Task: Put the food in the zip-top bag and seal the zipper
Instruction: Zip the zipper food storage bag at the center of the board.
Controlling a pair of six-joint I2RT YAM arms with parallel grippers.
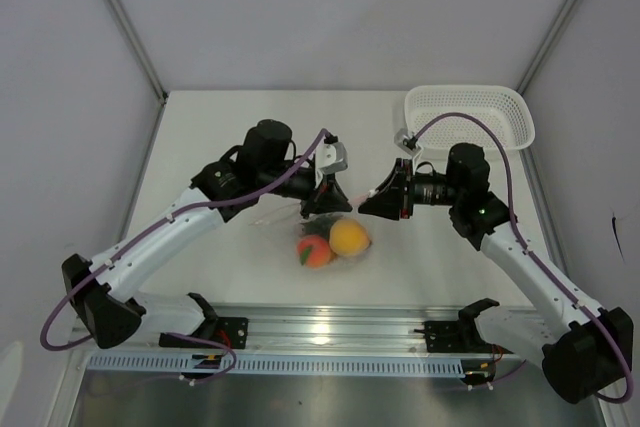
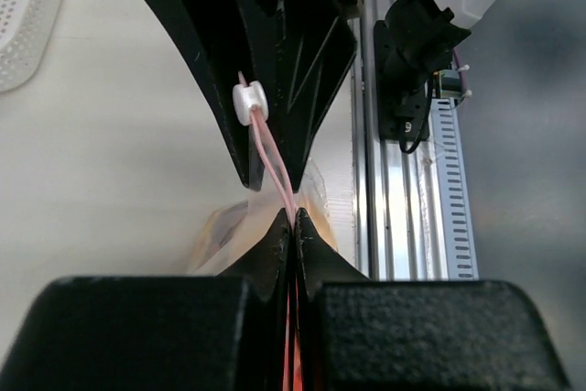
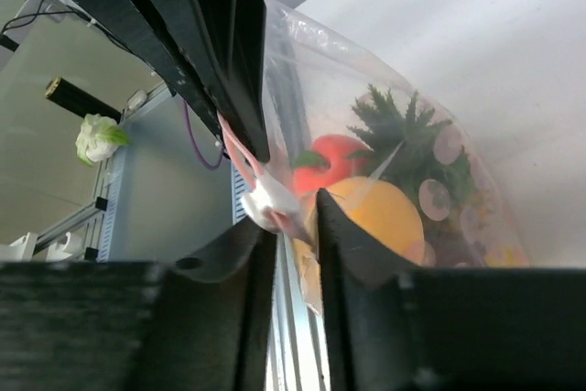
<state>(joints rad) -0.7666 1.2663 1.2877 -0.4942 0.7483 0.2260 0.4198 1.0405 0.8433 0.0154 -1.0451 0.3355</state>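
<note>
- Between its fingertips, my left gripper point(image 2: 291, 226) is pinching the zipper point(image 2: 275, 167), jaws fully closed.
- My right gripper point(image 3: 293, 212) is facing it, jaws slightly apart with the white slider point(image 3: 268, 200) sitting between the tips; I cannot tell whether they are clamping it.
- The bag point(image 3: 394, 70) is hanging under both grippers, the food point(image 3: 375, 212) sitting inside, over the table's point(image 1: 200, 137) middle.
- The basket point(image 1: 470, 117) is sitting at the far right, well apart.

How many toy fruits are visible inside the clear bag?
3: an orange-yellow fruit, a red fruit next to it, and a pineapple showing its green crown beside them. More may be hidden.
</note>
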